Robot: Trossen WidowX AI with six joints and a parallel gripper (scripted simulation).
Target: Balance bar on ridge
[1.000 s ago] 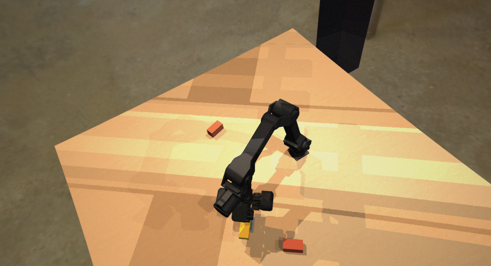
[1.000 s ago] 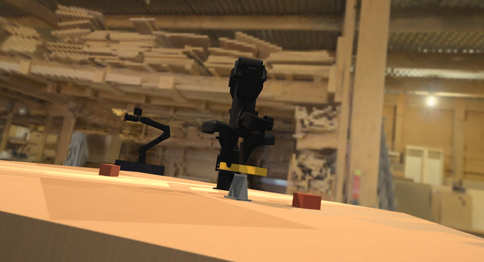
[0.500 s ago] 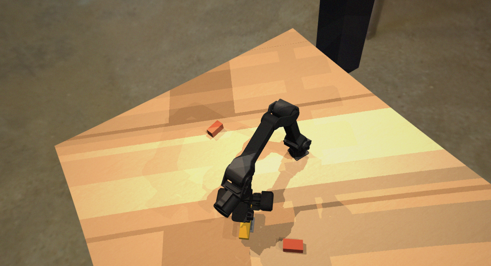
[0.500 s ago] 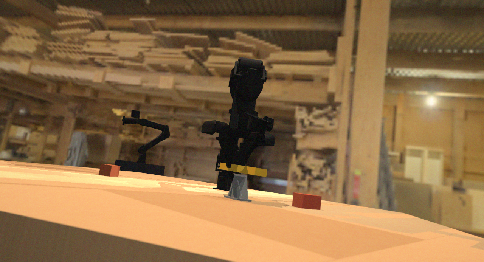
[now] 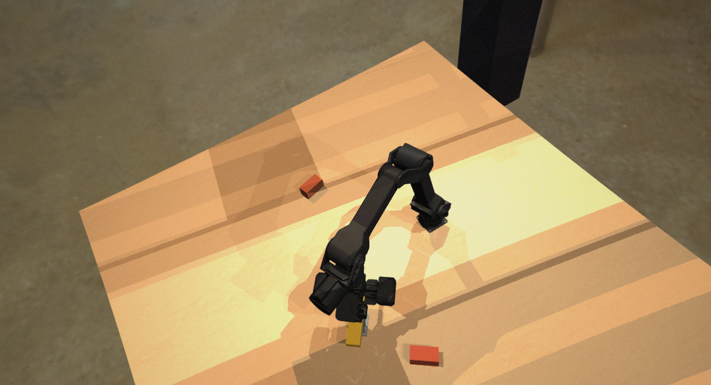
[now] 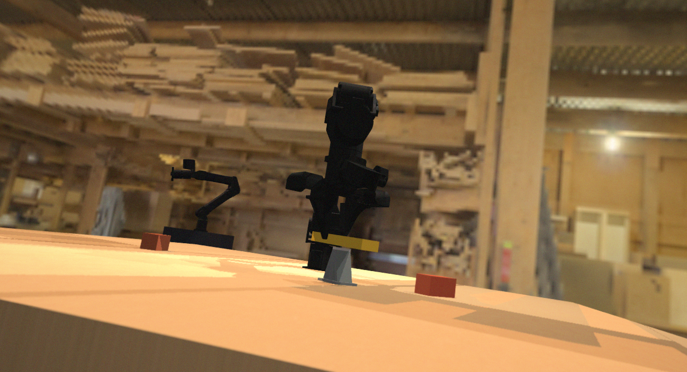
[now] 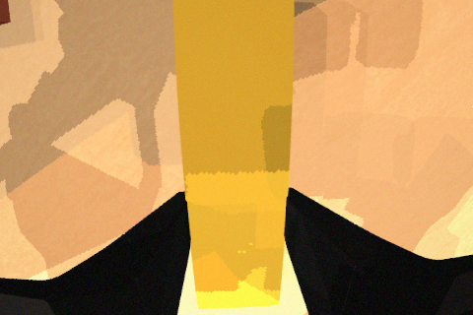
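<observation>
The yellow bar lies lengthwise between the fingers of my gripper, which is shut on it. In the exterior view the bar is right at the top of the grey ridge, clear of the table. Whether it touches the ridge top I cannot tell. It slants slightly down to the right there, much like the table line. The ridge stands upright on the table, mostly covered by the bar and gripper in the top view and hidden in the wrist view.
A red block lies on the table near the ridge. Another red block lies farther off. A second black arm stands in the background, and a black pillar rises beyond the table edge.
</observation>
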